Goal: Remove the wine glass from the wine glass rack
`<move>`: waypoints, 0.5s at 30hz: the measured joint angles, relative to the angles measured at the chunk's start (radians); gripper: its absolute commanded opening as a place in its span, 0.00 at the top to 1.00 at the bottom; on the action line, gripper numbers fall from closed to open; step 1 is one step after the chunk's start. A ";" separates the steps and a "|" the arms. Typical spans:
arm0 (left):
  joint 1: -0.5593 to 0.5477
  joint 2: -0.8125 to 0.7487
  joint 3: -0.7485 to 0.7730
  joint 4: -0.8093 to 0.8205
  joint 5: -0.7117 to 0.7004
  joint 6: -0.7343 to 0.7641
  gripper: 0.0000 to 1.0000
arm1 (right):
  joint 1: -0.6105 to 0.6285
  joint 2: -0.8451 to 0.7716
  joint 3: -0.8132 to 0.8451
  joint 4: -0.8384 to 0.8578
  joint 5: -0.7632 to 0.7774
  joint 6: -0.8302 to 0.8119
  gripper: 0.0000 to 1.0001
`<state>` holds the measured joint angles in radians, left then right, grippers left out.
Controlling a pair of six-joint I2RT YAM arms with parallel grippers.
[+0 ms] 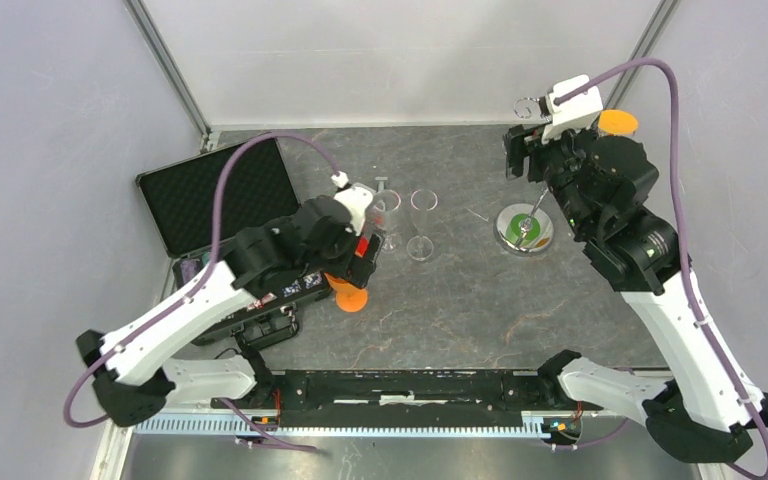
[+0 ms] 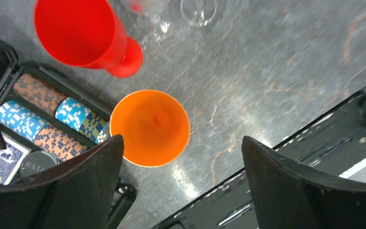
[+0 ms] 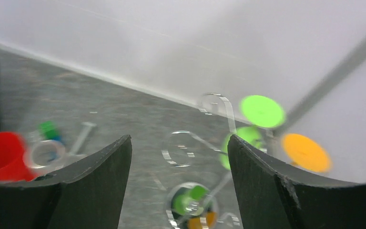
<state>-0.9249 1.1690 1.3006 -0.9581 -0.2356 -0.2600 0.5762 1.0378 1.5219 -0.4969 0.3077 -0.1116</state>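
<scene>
The right gripper [image 3: 178, 139] has its jaws spread wide and holds nothing. Just past them, right of middle, the green wine glass [image 3: 262, 110] hangs on the wine glass rack [image 1: 506, 236]. A bump could tip the thin rack over. The left gripper [image 2: 181, 140] is spread wide too.

Overhead on whole table [image 1: 460, 300]; left wrist close above orange cup [image 2: 150, 128]; right wrist perhaps near-level.

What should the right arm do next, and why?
Probably ease the right gripper forward toward the green wine glass: its jaws stand open and empty, and that glass hangs on the wine glass rack just ahead.
</scene>
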 measured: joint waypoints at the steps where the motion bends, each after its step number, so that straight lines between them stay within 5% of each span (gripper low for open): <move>1: 0.000 -0.029 -0.007 0.023 -0.001 0.002 0.00 | 0.000 0.015 0.021 -0.006 0.057 -0.026 0.22; 8: 0.000 -0.253 -0.107 0.161 0.007 0.017 0.00 | -0.048 0.272 0.277 -0.095 0.474 -0.201 0.31; 15: 0.000 -0.305 -0.152 0.215 0.028 0.019 0.00 | -0.181 0.522 0.442 -0.256 0.583 -0.233 0.28</move>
<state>-0.9249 0.8642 1.1488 -0.7433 -0.2073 -0.2409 0.3950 1.5600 1.9636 -0.7525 0.8902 -0.3443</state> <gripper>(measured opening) 0.991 0.671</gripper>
